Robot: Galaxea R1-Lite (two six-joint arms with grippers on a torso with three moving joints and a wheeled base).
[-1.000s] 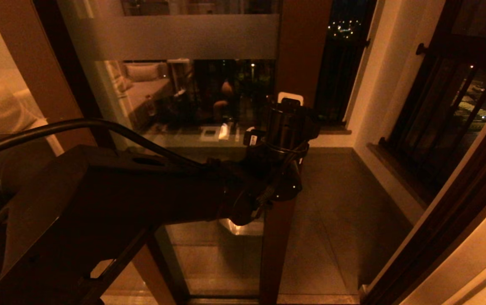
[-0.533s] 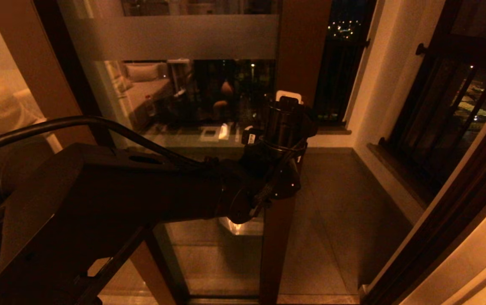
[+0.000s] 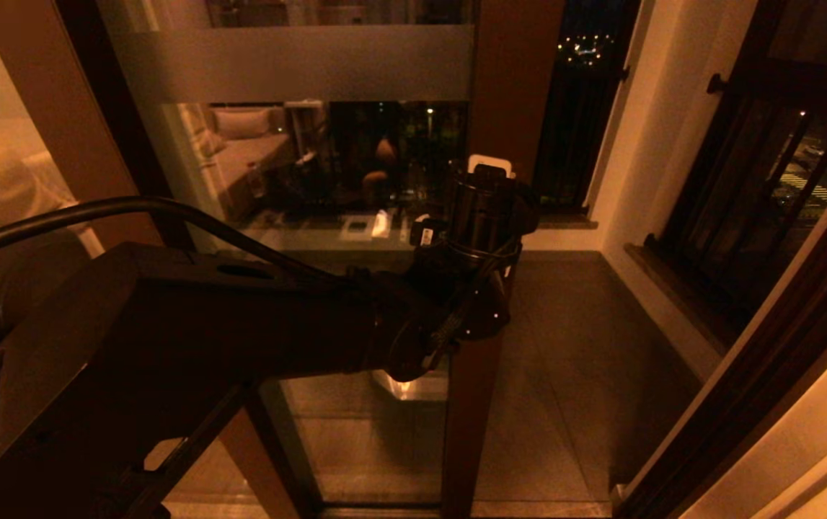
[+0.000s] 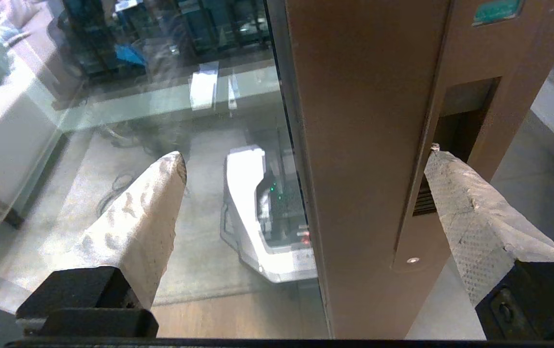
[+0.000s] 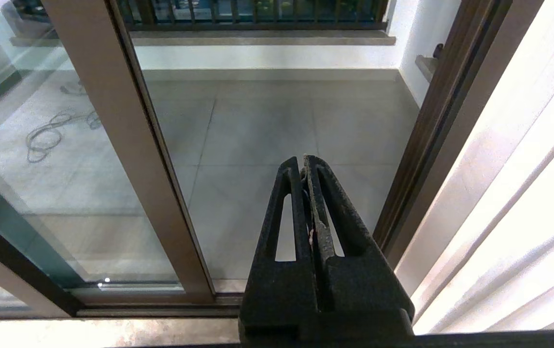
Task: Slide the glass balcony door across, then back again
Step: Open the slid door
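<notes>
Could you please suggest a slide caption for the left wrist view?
Open left gripper straddling the brown stile of the glass balcony door, one fingertip by its recessed handle.

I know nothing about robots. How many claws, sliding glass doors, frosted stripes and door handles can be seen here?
Claws (grippers): 2, the left gripper open either side of the door's stile, the right gripper shut and parked by the doorway
Sliding doors: 1, the glass balcony door
Frosted stripes: 1, the frosted band
Handles: 1, the recessed handle
Total: 5
</notes>
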